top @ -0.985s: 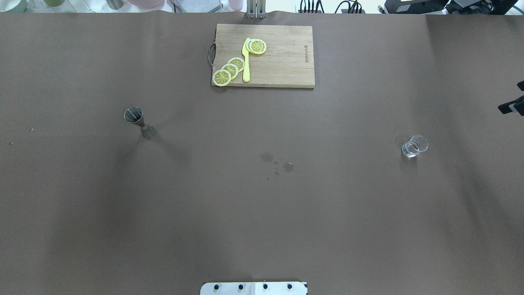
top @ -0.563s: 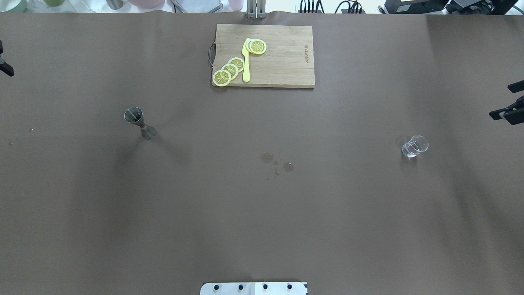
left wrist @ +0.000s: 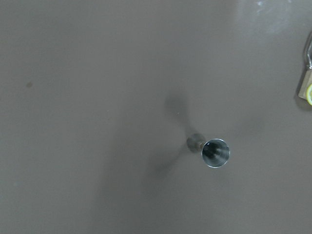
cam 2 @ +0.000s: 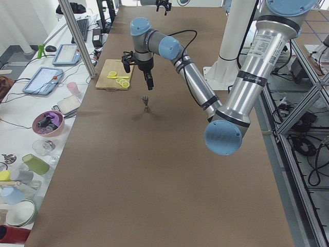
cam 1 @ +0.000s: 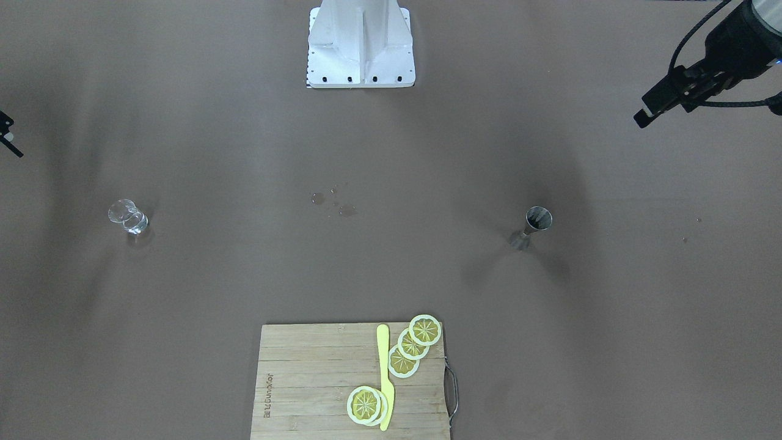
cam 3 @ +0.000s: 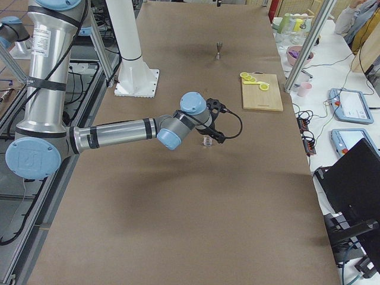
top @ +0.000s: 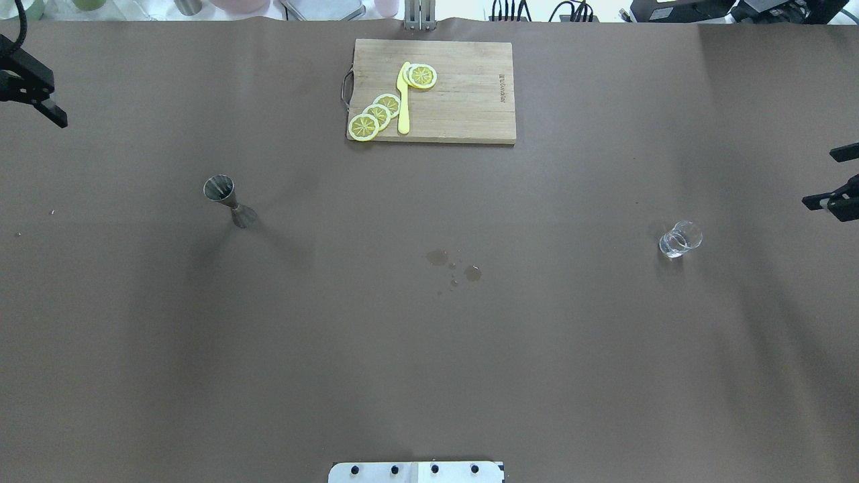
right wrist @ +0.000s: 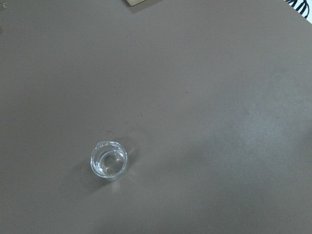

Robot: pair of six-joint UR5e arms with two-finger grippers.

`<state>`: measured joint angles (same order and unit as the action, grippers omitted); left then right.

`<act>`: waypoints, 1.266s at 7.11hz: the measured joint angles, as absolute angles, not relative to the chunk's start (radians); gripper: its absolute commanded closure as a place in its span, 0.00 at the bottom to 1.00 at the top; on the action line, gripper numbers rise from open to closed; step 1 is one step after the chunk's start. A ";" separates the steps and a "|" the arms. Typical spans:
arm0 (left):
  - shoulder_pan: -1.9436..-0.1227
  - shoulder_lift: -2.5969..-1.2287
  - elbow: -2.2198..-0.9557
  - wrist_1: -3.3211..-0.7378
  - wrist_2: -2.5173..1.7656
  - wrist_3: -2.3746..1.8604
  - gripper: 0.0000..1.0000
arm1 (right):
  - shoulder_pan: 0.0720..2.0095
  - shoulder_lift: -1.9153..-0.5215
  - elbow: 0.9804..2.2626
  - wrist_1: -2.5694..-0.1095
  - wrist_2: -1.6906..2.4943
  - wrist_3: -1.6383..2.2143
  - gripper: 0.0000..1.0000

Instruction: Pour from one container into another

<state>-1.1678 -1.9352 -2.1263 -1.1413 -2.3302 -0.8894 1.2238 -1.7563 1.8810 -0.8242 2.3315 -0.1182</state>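
Brown paper covers the table (top: 429, 369), and both arms have come in over it. The left gripper (top: 40, 94), absent from the overhead view a second ago, now hangs at 10 o'clock, and the right gripper (top: 827, 176) has crept inward at 3 o'clock, each with fingers spread and empty. The steel jigger (top: 228, 200) stands at 4 o'clock from the left gripper and the small glass (top: 680, 239) at 8 o'clock from the right, both well apart, so I judge the reach only started and nothing poured.
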 measured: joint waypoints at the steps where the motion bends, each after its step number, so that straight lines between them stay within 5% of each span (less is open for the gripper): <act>1: -1.125 -1.936 -2.131 -1.195 -2.267 -0.905 0.02 | 1.214 -1.768 1.853 -0.749 2.344 -0.099 0.00; 9: -0.778 -1.862 -2.248 -1.502 -1.818 -1.259 0.02 | 1.154 -1.732 1.482 -0.196 2.441 -0.046 0.00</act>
<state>-0.7784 -1.8624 -2.2478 -1.5022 -1.8179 -1.2585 1.1537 -1.7319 1.4821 -0.1963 2.4409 -0.0460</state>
